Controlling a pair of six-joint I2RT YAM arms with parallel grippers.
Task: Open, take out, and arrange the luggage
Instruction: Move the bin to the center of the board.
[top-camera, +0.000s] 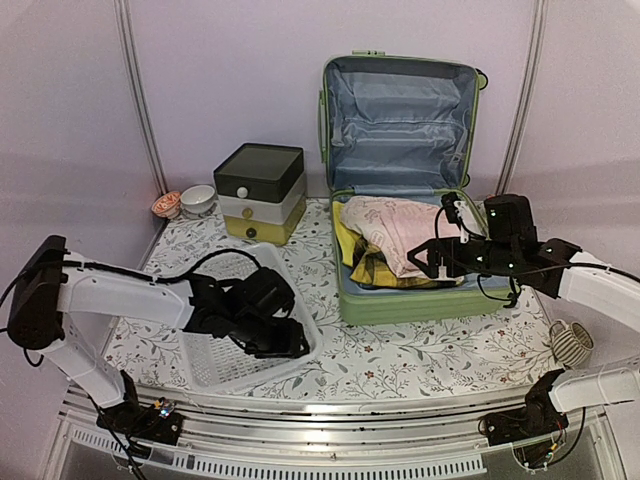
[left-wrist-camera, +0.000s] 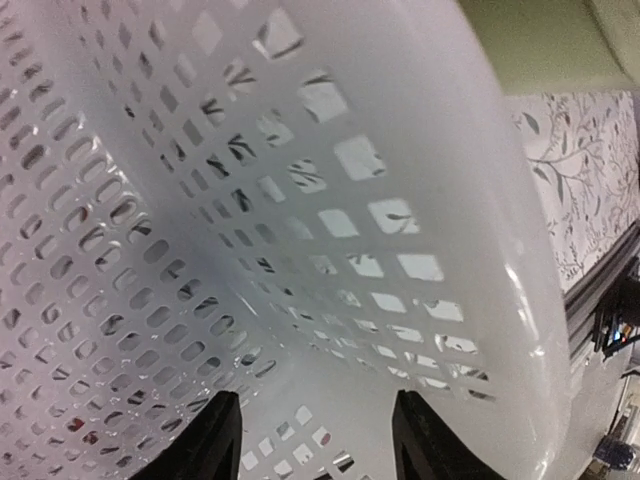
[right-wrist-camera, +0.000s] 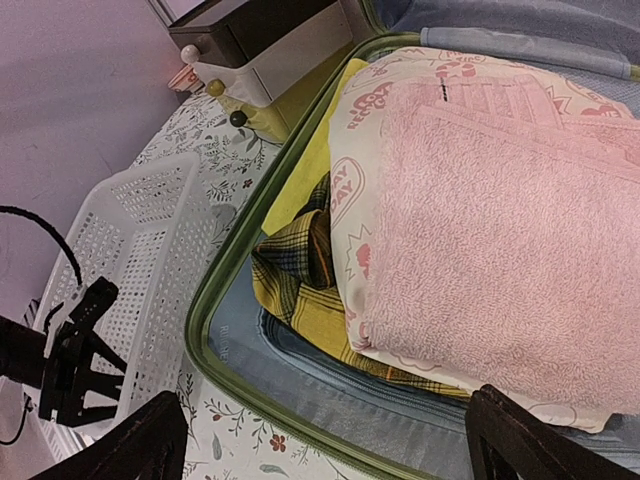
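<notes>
Our left hand (left-wrist-camera: 320, 445) dips into the white basket (top-camera: 215, 365) at lower left, fingers parted. Our right hand (right-wrist-camera: 335, 450) hovers wide open over the luggage (top-camera: 400, 303) at centre-right, a counter (top-camera: 330, 355) strip between.

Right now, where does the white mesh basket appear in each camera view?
Top external: white mesh basket at lower left, left of the green suitcase.
Left wrist: basket fills nearly the whole frame, close up.
Right wrist: basket at left, beside the suitcase.
Shared landmark: floral tablecloth.
</notes>
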